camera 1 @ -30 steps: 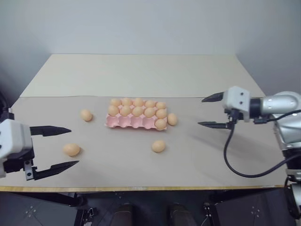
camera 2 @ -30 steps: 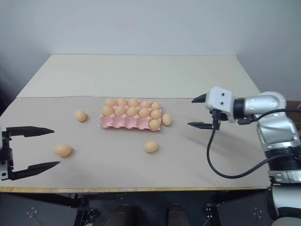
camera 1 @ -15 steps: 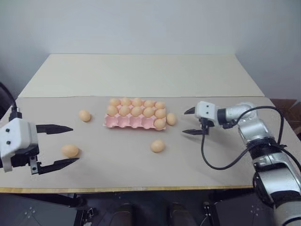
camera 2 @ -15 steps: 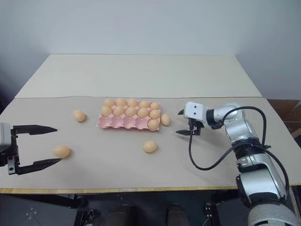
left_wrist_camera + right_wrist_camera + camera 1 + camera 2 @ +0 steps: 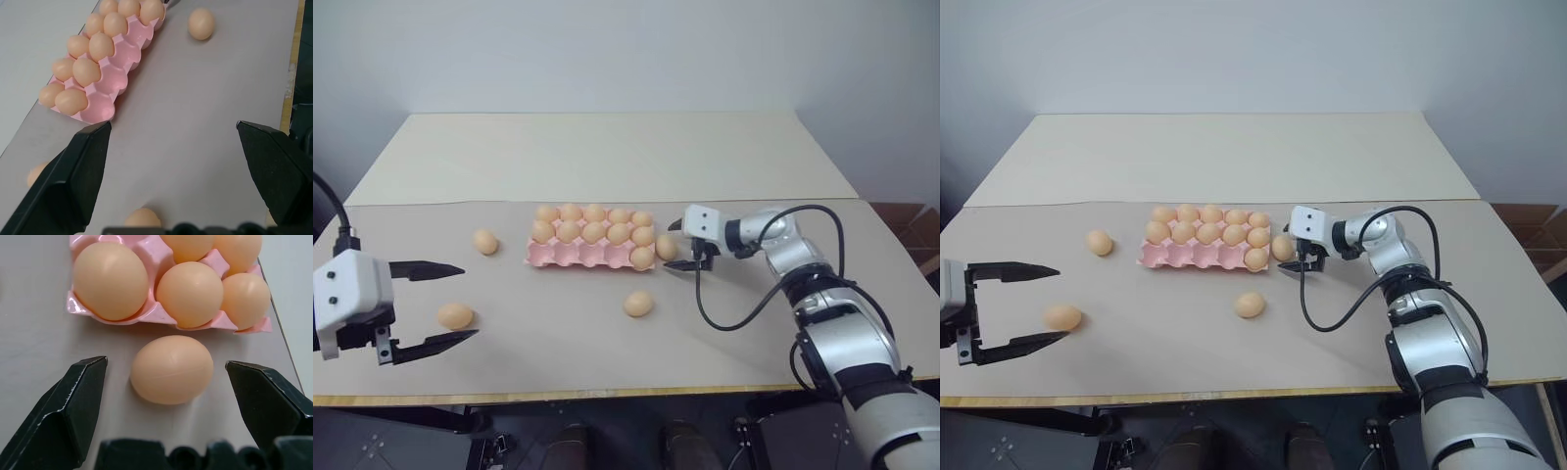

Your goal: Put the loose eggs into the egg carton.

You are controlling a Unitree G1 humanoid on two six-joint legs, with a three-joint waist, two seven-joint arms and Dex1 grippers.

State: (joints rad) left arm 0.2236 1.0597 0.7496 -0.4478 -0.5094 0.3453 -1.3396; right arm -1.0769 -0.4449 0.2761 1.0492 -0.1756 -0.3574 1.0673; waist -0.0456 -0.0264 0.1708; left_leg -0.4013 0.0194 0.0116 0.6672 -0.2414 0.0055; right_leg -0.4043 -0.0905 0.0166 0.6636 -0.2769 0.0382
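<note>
Right end effector [image 5: 679,246], jaws wide and empty, points at the loose egg [image 5: 171,369] lying on the desk [image 5: 607,157] just beside the egg carton [image 5: 570,255]'s right end. That egg sits between the open fingers, long axis across the gap, so this arm is far nearer than the left.

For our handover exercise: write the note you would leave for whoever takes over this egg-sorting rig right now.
Left gripper: open, empty, an egg between its fingers on the table.
Right gripper: open, empty, at the egg beside the carton's right end.
Done: eleven eggs in the cups; four near-row cups empty.
Left: four loose eggs, including the ones at and.
</note>
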